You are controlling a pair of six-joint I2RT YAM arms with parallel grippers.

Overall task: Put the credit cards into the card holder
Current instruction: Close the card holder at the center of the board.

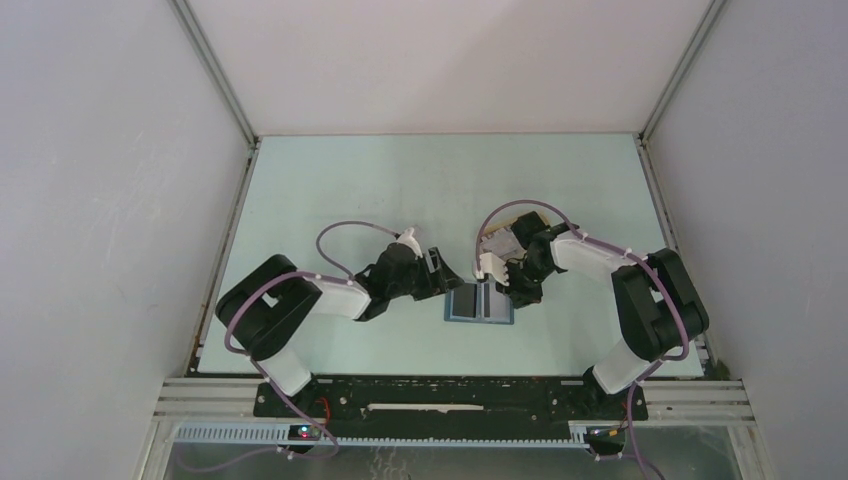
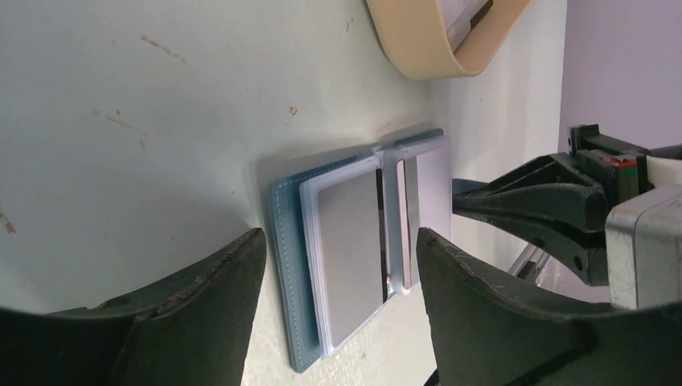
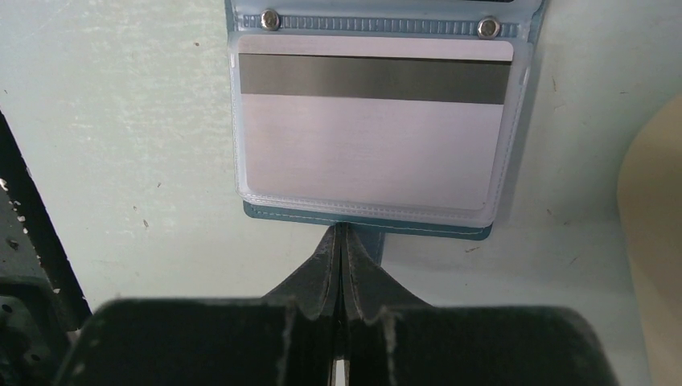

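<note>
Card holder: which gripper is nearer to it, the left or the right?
Right. The right gripper, shut, has its tips at the card holder's edge; the left gripper, open, stands back on the opposite side.

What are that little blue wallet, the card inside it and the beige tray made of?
The card holder: teal faux leather, probably, with stitched edges, metal rivets and glossy clear plastic sleeves. The credit card: likely plastic, matte silver-grey, dark magnetic stripe. The tray: smooth beige, perhaps moulded plastic.
</note>
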